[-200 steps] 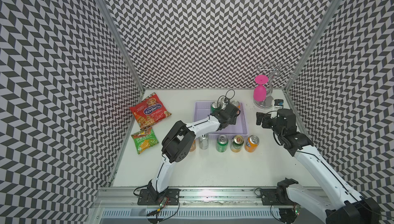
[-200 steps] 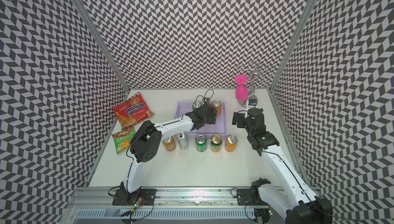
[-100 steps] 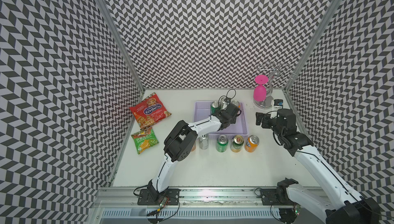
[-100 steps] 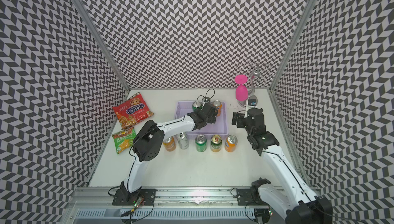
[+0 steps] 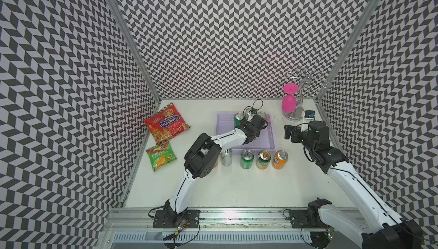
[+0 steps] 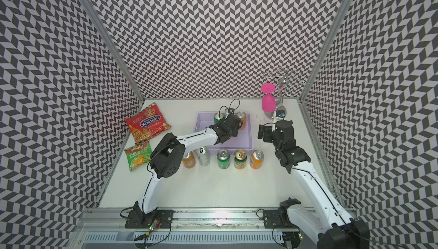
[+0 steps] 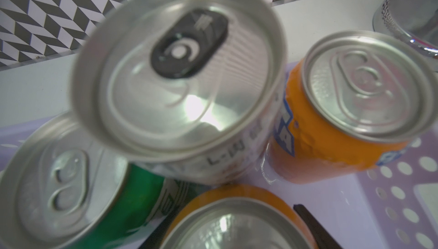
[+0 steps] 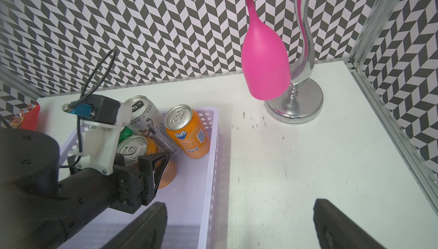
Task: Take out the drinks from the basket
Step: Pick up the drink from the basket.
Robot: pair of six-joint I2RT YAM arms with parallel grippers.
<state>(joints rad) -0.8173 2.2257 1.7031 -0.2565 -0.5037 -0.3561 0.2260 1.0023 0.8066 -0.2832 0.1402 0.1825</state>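
Right wrist view shows the left gripper [image 8: 151, 164] pinching an upright orange can [image 8: 132, 148] at the basket's [image 8: 214, 141] back end, farther off than the spread right gripper [image 8: 237, 224].

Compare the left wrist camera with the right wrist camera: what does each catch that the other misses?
Only the left wrist view shows the silver lid of the green can; the right wrist view gives just a green sliver of it. Only the right wrist view shows the pink goblet hanging upside down, the left gripper from outside, and the right gripper, open wide. Both show the lavender basket, the silver-white can, the Fanta can, and the second orange can, which the left gripper clasps.
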